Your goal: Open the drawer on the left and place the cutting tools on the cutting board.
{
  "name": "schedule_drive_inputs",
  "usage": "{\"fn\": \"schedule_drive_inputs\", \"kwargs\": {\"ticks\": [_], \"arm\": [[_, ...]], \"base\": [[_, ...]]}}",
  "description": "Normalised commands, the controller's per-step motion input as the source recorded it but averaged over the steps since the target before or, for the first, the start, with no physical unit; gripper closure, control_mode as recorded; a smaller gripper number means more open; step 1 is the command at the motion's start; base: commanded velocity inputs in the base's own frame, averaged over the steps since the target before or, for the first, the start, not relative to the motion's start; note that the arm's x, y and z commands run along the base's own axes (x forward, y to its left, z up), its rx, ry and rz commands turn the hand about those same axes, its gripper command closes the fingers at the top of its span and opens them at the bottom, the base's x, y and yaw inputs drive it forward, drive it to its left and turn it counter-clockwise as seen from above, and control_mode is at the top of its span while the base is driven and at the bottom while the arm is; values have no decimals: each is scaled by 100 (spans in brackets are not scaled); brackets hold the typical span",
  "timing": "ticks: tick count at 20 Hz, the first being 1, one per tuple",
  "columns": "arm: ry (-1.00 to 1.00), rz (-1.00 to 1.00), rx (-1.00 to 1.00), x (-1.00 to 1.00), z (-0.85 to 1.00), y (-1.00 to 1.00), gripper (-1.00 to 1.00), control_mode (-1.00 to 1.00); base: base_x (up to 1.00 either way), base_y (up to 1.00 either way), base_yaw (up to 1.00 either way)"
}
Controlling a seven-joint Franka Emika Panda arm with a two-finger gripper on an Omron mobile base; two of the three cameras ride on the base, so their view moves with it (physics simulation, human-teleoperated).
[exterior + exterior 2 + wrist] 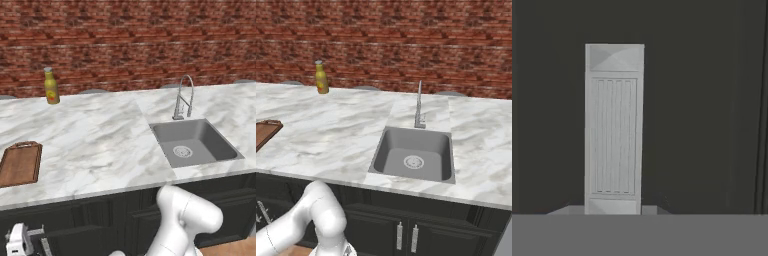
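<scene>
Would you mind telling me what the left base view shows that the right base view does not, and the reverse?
Left base view: most of the cutting board, with its handle slot at the far end. Right base view: two vertical silver door handles below the sink, and just a corner of the board. Shared: the yellow bottle, faucet, sink, marble counter and brick wall.
</scene>
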Motion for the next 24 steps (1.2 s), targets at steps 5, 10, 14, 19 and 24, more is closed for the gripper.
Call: {"fn": "schedule_drive_inputs", "kwargs": {"ticks": [5,10,14,19,24], "arm": [[-3,0,6,-100,0,14,100,-100],[0,0,8,-100,0,23,100,-100],[0,0,7,-100,0,19,100,-100],[0,0,7,-100,0,18,100,-100],[0,0,4,-70,0,11,-100,-100]], "base": [[0,0,0],[0,0,0],[0,0,0],[0,0,0],[0,0,0]]}}
